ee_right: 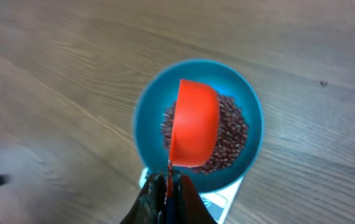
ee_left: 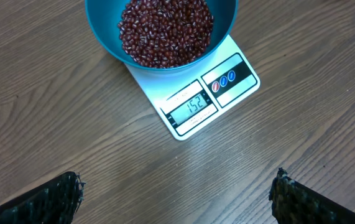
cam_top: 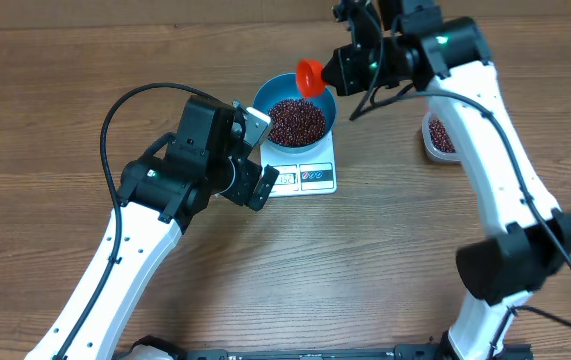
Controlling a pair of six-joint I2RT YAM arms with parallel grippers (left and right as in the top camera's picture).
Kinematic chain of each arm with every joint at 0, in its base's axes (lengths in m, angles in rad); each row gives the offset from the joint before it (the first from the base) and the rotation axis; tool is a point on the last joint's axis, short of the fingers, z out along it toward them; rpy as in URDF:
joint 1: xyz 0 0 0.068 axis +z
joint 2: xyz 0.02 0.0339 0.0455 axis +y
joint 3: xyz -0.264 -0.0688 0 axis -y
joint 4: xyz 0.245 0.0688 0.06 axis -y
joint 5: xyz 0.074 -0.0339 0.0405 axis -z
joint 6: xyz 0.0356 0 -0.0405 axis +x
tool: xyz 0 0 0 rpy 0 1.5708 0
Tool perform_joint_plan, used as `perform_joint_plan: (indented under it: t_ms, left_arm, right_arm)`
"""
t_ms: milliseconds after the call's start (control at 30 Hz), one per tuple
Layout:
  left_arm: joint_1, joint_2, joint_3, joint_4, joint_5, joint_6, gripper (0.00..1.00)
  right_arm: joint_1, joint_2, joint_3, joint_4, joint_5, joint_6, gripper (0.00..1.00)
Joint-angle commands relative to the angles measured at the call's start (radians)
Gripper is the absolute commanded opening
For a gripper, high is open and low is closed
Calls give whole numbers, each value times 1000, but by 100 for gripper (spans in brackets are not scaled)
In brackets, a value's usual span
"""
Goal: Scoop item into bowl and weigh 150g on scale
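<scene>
Orange scoop [ee_right: 194,124], pinched in our right gripper [ee_right: 168,186], is hanging over the blue bowl [cam_top: 268,93] of beans [cam_top: 296,121] on the white scale [cam_top: 317,175]. We are holding our left gripper [cam_top: 258,155] spread beside it; our right arm [cam_top: 485,130] is partly covering a clear tub [cam_top: 438,138].

Looks like a robot lab station: plain wood-grain surface [cam_top: 45,120], white-and-black left arm [cam_top: 115,250] and right arm [cam_top: 495,170] based at its near edge, kitchen scale [cam_top: 310,178] and bowl [cam_top: 262,100] mid-surface. Room itself out of frame.
</scene>
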Motion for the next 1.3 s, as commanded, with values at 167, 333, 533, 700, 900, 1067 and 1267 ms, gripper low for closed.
perform_joint_plan:
  t_ms: [167,333,533,700,900,1067,1267]
  left_arm:
    - [-6,6,1,2,14,19,100]
    - [-6,6,1,2,14,19,100]
    - [-6,6,1,2,14,19,100]
    - [-6,6,1,2,14,19,100]
    - [-6,6,1,2,14,19,99]
    - [-6,6,1,2,14,19,100]
    - [-6,6,1,2,14,19,100]
  right_arm:
    - [9,137,2,12,39,14,4]
    - [29,173,2,28,64,14,4]
    - [74,189,2,44,229,14,4]
    - [107,192,2,53,346,14,4]
    - [111,194,2,59,360,14,4]
    - [111,208,2,53,333,14,4]
    - [111,234,2,42,299,14,4]
